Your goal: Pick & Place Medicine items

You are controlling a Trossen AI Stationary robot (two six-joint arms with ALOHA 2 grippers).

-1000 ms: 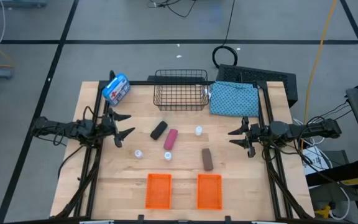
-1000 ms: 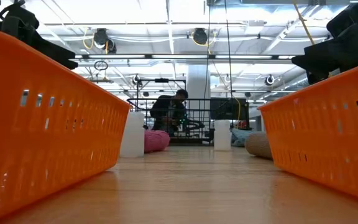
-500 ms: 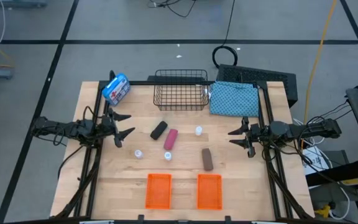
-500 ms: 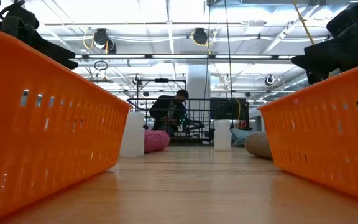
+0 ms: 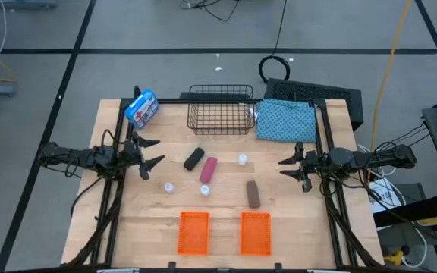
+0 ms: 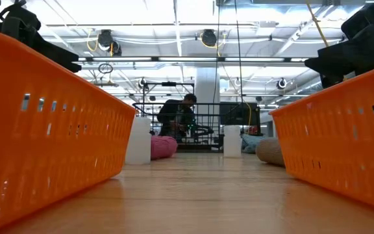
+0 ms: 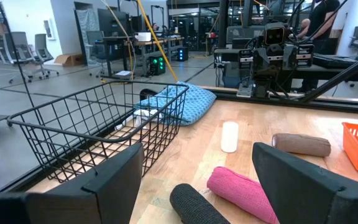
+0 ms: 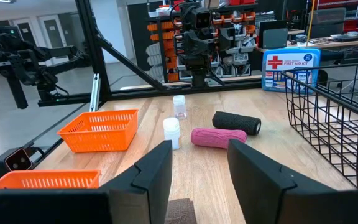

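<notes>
The left gripper (image 5: 150, 152) is stationed at the table's left edge with its fingers spread wide and nothing between them. The right gripper (image 5: 290, 168) is stationed at the right edge, also open and empty. The medicine items lie on the wooden table (image 5: 294, 227) between the two grippers. The black piece (image 5: 194, 158) lies just beside the pink piece (image 5: 209, 170), near the table centre. The brown piece (image 5: 253, 194) lies apart from them, toward the right. Three white bottles stand separately: one (image 5: 243, 159) to the right of the pink piece, one (image 5: 205, 189) just in front of the pink piece, and one (image 5: 169, 186) to the left of that. Two orange trays (image 5: 194, 232) (image 5: 255, 233) sit side by side at the front edge. A wire basket (image 5: 220, 109), a blue-and-white package (image 5: 142, 108) and a blue cloth (image 5: 285, 120) occupy the rear edge.
</notes>
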